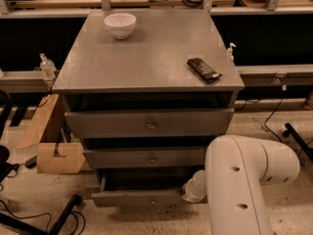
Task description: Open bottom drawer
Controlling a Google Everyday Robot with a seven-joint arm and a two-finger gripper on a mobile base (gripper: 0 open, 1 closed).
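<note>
The claw (192,191) sits low at the right end of the bottom drawer (132,198), touching or just beside its front corner. It is clenched, but I cannot tell whether it is grasping anything.

The drawer stands partly out, with its front proud of the middle drawer (146,157) above the claw and a dark gap showing behind it. It looks like stiff painted wood, a shallow tray that is probably light and should slide straight. A pull from one corner could skew it and make it bind.

The best hold is the knob (153,200), to the claw's left at the front's centre. It is small, round and metal, and likely slippery. The front's top edge is the other option.

Far above the claw, the surface (146,58) carries a bowl (120,24) and a dark bar (204,69). No writing on either can be read.
</note>
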